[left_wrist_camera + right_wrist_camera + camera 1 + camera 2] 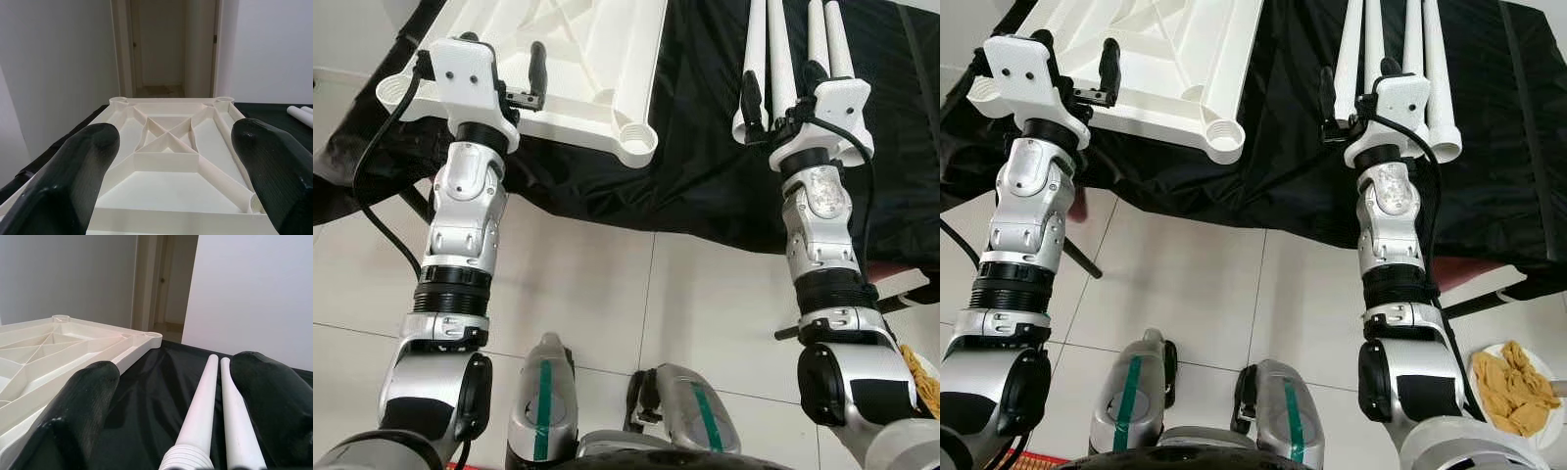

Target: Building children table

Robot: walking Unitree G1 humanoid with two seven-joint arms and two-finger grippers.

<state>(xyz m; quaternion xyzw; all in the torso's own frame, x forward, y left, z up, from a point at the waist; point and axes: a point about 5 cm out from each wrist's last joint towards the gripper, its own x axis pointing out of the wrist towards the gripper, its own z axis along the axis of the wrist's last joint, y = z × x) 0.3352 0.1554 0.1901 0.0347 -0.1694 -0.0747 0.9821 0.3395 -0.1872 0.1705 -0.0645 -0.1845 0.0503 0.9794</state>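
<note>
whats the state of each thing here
tabletop: upside down on the black cloth, leg sockets empty
legs: four, loose, lying side by side on the cloth
left gripper: open, over the tabletop's edge
right gripper: open, over the legs' threaded ends

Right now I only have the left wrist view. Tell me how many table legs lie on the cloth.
Observer: Four white table legs lie side by side on the black cloth, to the right of the upturned tabletop.
Operator: Report the right gripper.
Observer: The right gripper is open at the legs' near, threaded ends.
Operator: Check the floor.
Observer: A basin of yellowish mop cloth sits on the tiles to the robot's right.
</note>
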